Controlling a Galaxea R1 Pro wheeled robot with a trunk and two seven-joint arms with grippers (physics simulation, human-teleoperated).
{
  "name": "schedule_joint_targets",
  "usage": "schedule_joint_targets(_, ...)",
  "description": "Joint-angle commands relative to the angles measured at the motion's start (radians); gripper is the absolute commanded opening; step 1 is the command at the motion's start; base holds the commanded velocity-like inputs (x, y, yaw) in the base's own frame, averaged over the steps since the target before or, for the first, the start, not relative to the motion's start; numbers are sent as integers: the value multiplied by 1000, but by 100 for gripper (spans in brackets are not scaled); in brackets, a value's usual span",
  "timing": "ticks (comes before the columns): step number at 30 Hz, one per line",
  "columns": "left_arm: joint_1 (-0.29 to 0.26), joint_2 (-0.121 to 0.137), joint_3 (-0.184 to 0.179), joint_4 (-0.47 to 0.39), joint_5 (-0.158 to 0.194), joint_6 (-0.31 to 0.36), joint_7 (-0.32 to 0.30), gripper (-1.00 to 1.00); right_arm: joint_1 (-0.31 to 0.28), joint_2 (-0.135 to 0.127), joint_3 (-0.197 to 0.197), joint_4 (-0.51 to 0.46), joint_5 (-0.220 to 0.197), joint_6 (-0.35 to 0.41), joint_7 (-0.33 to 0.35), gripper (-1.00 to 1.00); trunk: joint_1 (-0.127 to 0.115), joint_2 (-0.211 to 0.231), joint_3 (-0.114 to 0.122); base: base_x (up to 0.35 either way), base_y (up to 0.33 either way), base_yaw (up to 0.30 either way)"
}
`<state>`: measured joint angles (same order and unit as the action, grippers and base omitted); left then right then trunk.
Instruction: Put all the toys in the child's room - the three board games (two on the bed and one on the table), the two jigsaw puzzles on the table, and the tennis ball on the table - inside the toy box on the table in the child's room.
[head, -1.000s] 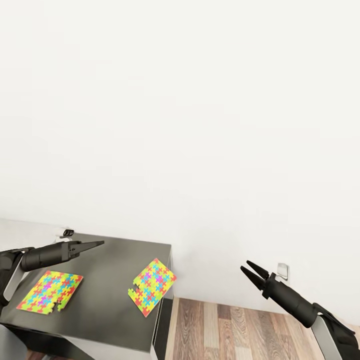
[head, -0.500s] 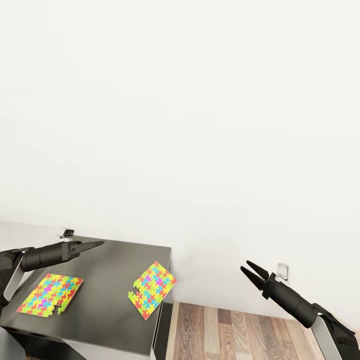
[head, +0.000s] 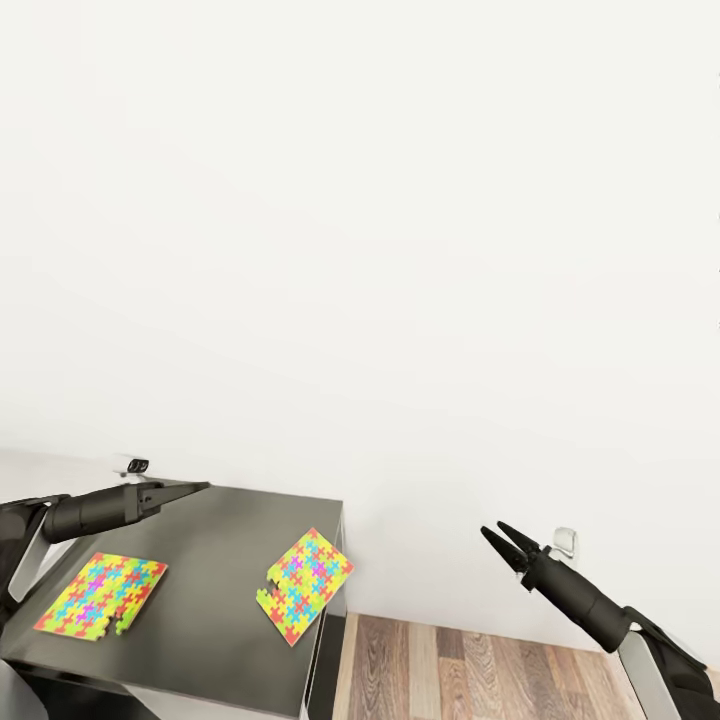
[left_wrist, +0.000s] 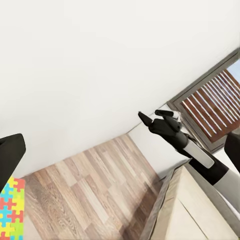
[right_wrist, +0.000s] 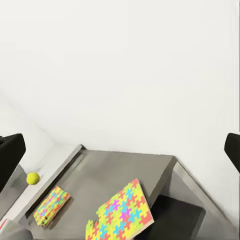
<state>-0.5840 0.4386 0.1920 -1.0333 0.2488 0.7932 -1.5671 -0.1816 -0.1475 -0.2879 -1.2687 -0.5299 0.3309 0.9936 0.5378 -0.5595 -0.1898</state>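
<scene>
Two jigsaw puzzles lie on the dark grey surface (head: 215, 560): one puzzle (head: 100, 595) near its left front corner, the other puzzle (head: 305, 583) at the right edge, tilted, with one corner seeming to poke past that edge. The biggest risk, as I judge it, is this one: a nudge from either arm or a sloppy pinch slides the thin sheet off onto the wood floor (head: 500, 670); it could also flex or break apart if lifted by one corner. The left gripper (head: 190, 489) hangs above the surface near its back edge, jaws wide open, holding nothing. The right gripper (head: 500, 537) is off past the right edge over the floor, well apart from both puzzles, jaws wide open and empty. Flat sheets give the jaws little to bite, so a scrape on the surface is likely unless a sheet is dragged to an edge first. The tennis ball (right_wrist: 33, 178) sits on the lighter section beyond the left puzzle in the right wrist view — round, so it rolls if bumped. Hard to tell: the small white thing (head: 128, 464) at the back left corner, the wall fitting (head: 565, 541), and how far the right puzzle really overhangs. In the left wrist view the bed (left_wrist: 200, 210) is cut off.
</scene>
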Motion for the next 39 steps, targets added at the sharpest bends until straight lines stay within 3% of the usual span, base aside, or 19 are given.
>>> schedule_joint_targets(1,-1,0,0,0,0,11,-4,100,-1,0,-1,-1,-10,11,-45,100,0,-1,0,0,0,0)
schedule_joint_targets(7,0,-2,-1,0,0,11,-4,100,-1,1,1,-16,-18,29,-283,100,0,-1,10,0,0,0)
schedule_joint_targets(18,0,-1,0,0,0,9,-4,100,-1,3,9,-29,-18,65,-530,100,0,-1,28,0,0,0)
schedule_joint_targets(33,0,-2,-1,1,0,8,-4,100,-1,3,9,-29,-19,73,-564,100,0,-1,53,0,0,0)
schedule_joint_targets(39,0,-3,-1,1,0,7,-4,100,-1,3,9,-25,-17,73,-565,100,23,-43,44,0,0,3)
